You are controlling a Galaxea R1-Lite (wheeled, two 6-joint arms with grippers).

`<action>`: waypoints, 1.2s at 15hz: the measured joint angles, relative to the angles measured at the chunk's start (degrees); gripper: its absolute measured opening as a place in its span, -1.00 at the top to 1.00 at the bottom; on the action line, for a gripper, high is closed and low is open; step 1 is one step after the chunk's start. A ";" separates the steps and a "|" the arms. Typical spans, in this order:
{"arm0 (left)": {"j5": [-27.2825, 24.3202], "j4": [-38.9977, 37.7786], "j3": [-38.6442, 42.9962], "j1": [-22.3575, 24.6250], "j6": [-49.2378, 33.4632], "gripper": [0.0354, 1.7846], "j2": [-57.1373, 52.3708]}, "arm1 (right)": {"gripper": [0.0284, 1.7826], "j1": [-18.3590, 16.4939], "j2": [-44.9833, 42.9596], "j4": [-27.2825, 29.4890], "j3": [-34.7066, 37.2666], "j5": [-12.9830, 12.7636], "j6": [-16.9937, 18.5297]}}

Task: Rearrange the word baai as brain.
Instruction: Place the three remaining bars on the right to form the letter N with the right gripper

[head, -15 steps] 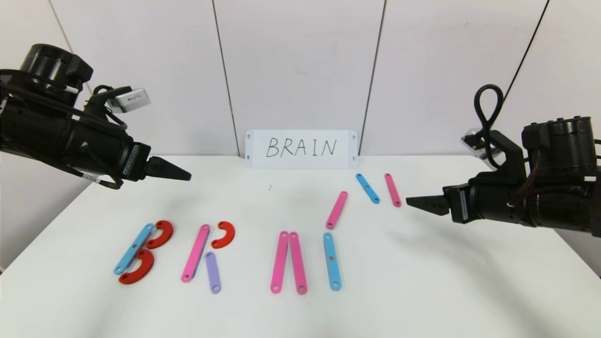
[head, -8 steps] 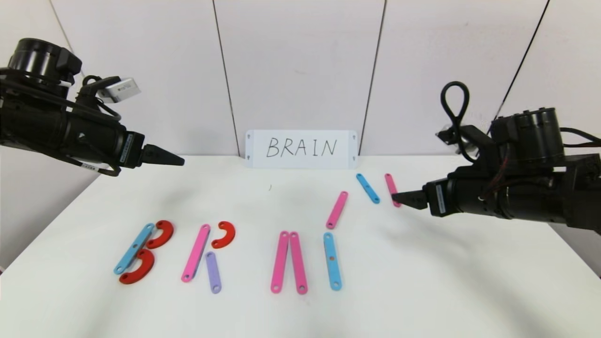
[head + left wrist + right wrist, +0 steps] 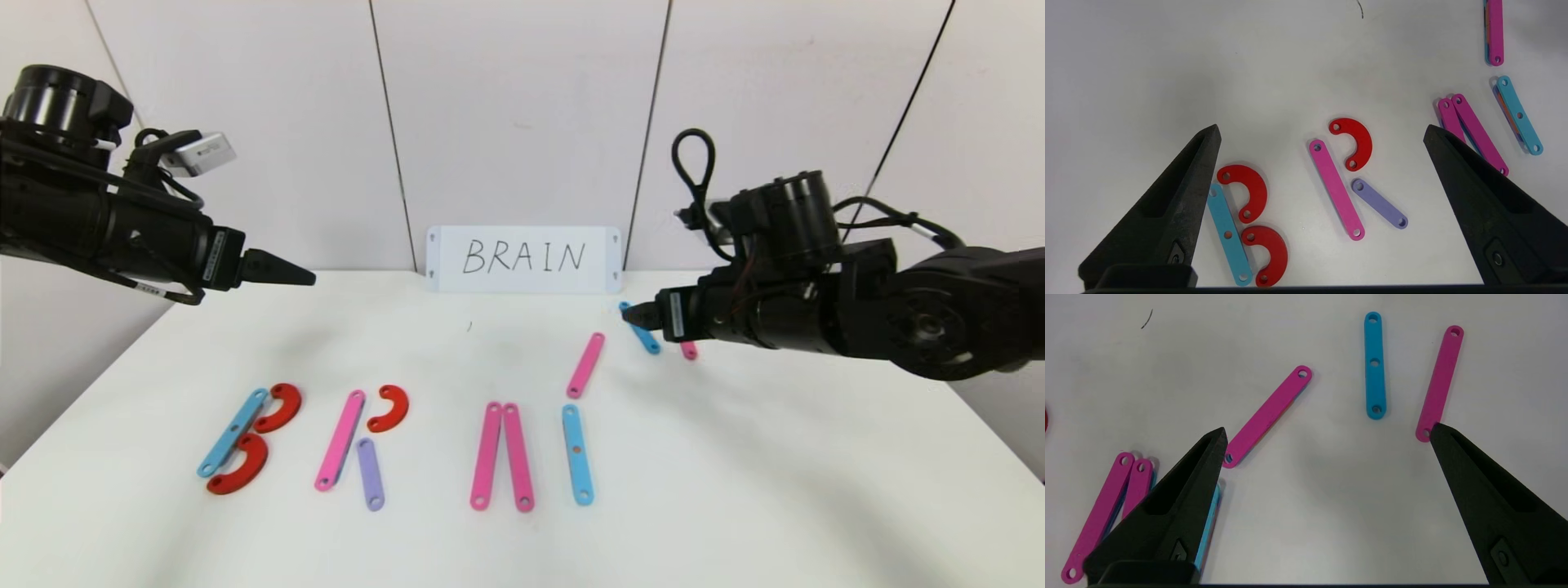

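Left claw hangs wide over the bench. The letters lie along the near side: blue-and-red B, pink-red-lilac R, two pink strips, a blue I. Three spare strips lie farther back under the right claw, also wide.

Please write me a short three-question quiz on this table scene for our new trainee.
1. True or false: the white card at the back of the table reads BRAIN.
2. How many red C-shaped plastic curves lie on the white table?
3. Which hand hangs above the short blue plastic strip at the far right: A, the left hand, or B, the right hand?

Key:
1. True.
2. Three: two beside the long blue strip forming the B, one beside the long pink strip forming the R.
3. B; both hands are open.
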 joint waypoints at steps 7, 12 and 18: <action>-0.05 0.04 0.30 0.02 -0.02 -0.94 -0.77 | -0.94 4.74 14.17 -0.22 -11.15 -7.78 7.83; -0.05 0.00 0.80 -0.43 0.09 -0.94 -0.95 | -0.94 7.46 20.61 -0.15 -14.91 -10.64 10.30; -0.07 0.00 1.02 -0.54 0.04 -0.94 -1.32 | -0.94 8.98 24.76 0.07 -16.70 -12.52 11.85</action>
